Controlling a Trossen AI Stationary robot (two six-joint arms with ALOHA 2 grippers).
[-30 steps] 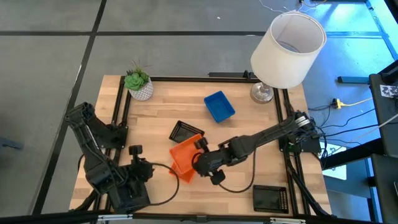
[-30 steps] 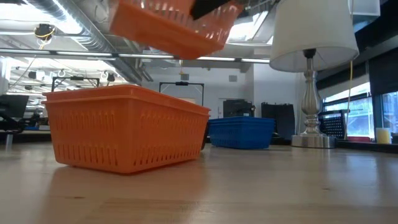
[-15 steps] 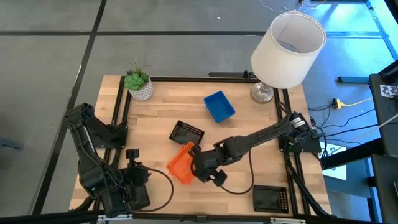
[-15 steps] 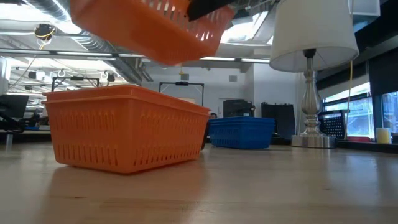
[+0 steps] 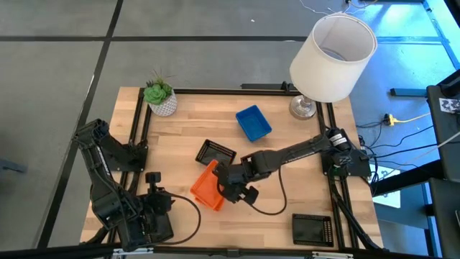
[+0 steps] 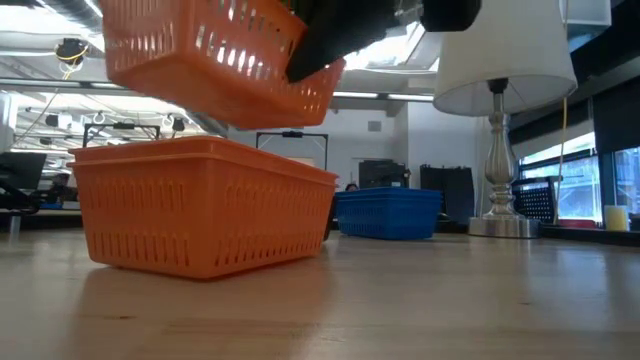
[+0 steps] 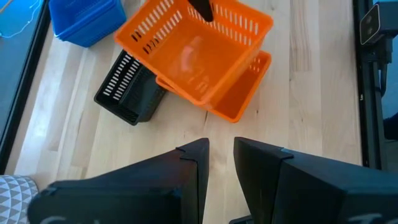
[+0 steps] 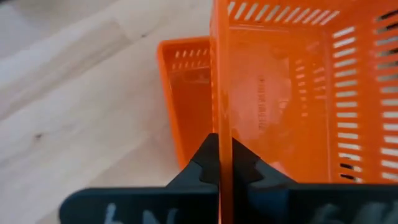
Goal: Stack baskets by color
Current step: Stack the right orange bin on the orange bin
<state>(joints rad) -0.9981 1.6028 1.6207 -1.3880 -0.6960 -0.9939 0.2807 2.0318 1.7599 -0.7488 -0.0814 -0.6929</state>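
Right gripper [image 8: 224,163] — orange basket [image 8: 298,93] aloft

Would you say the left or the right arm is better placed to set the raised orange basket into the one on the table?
Right: the right gripper is shut on the raised orange basket's wall, above the resting orange basket. The left gripper waits empty.

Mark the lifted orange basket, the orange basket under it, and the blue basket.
lifted orange basket [image 7: 186,56], left wrist view, inside floor
lower orange basket [image 6: 200,215], low view, side wall
blue basket [image 5: 253,122], high view, inside floor
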